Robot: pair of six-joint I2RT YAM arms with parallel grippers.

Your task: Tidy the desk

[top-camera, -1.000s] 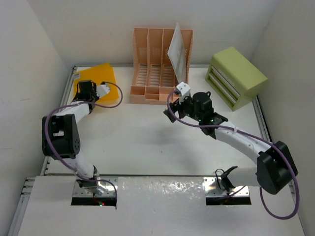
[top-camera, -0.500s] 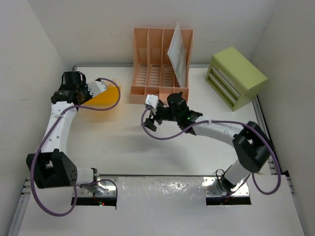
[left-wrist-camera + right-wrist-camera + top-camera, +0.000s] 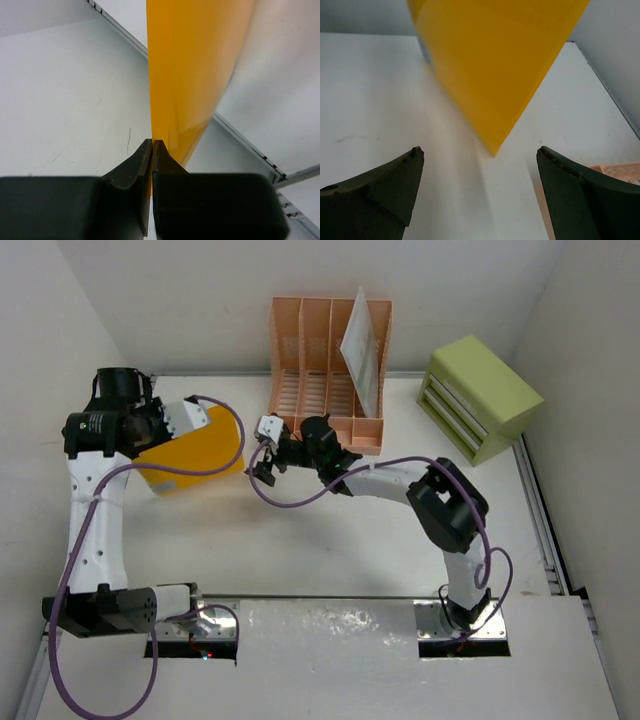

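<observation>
One yellow folder (image 3: 190, 455) higher in left tool (image 3: 152, 148).

**Desk** (image 3: 330, 540): one flat white rectangular top, with thin silver rails (image 3: 536, 502) along its edges. Faint dark scuffs (image 3: 129, 141) marked the wall beside the desk in the left wrist view.

**Carried on it:**
- One peach slotted file rack (image 3: 312, 405) stood upright at the middle of the far edge, its open front facing the near side.
- One lime-green drawer box (image 3: 480, 400) sat at the far right corner, well apart from the rack, its drawer fronts turned toward the desk's middle.
</observation>
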